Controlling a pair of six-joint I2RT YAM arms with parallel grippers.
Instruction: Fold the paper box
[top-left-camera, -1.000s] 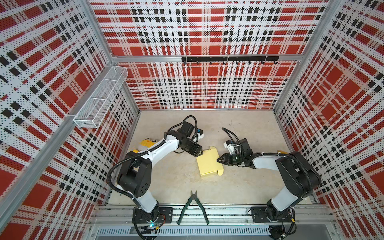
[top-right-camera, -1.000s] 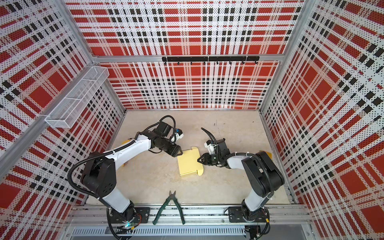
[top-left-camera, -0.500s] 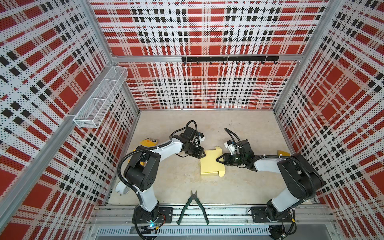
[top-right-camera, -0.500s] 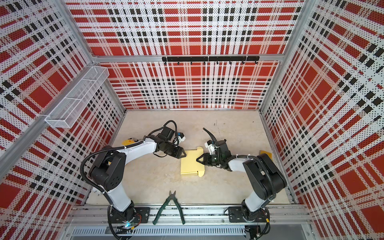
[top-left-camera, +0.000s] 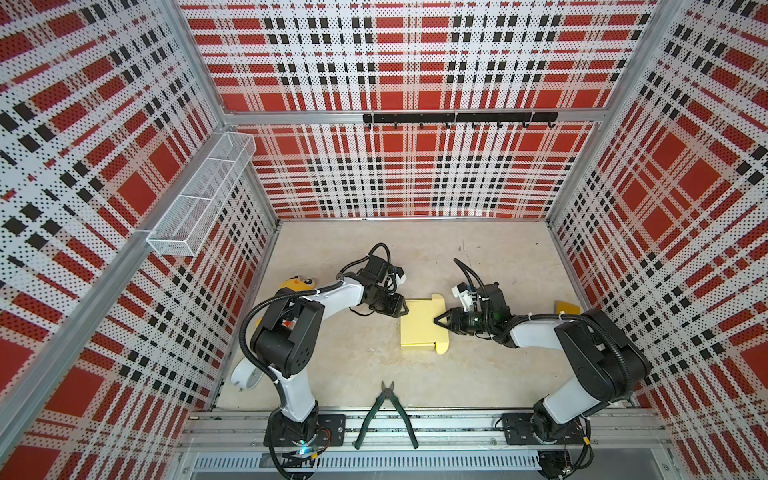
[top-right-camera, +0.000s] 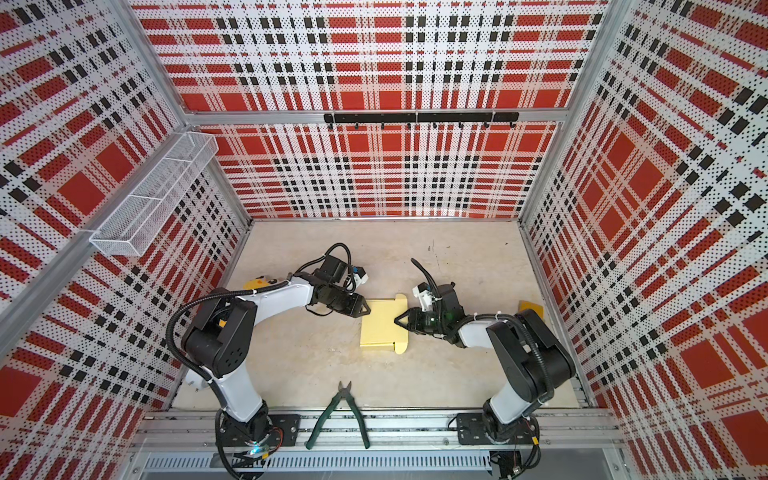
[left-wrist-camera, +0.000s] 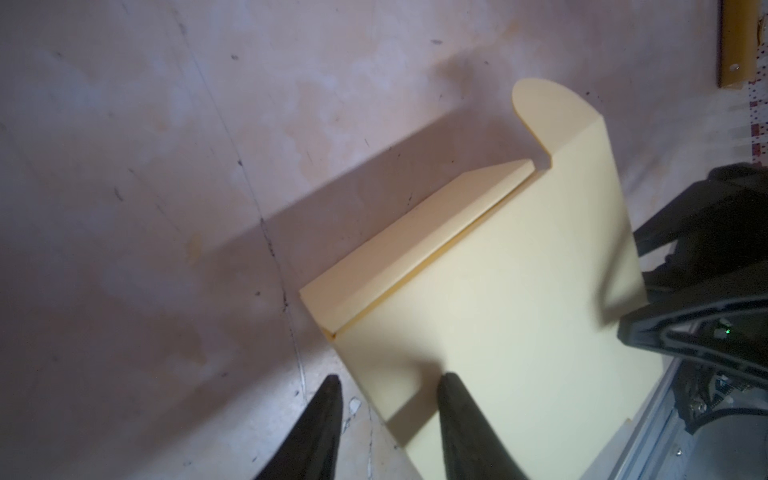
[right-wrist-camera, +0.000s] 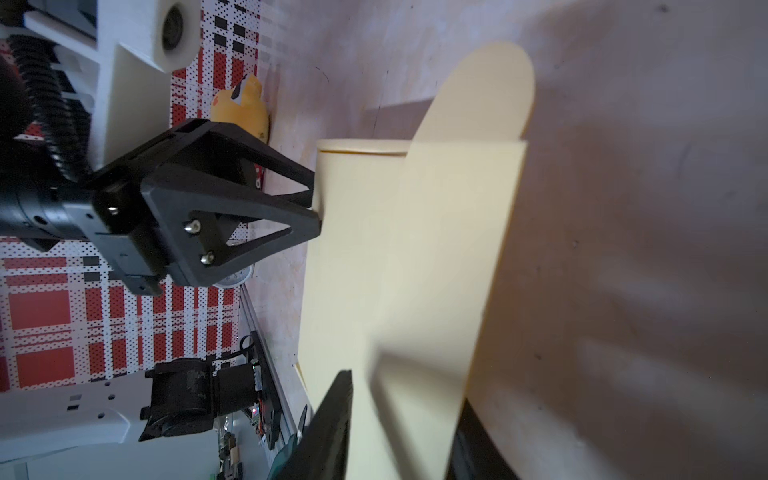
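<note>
Paper box (top-left-camera: 419, 328) at table (top-left-camera: 498, 249) centre; pliers (top-left-camera: 388, 397) before it; plush toy (top-left-camera: 297, 284) left; flat piece (top-left-camera: 567, 308) right.

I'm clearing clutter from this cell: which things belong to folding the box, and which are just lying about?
Job: pale yellow cardboard box; left claw; right claw.
Lying about: green-handled pliers; yellow plush toy; orange-yellow flat piece; white wire basket on the wall.
</note>
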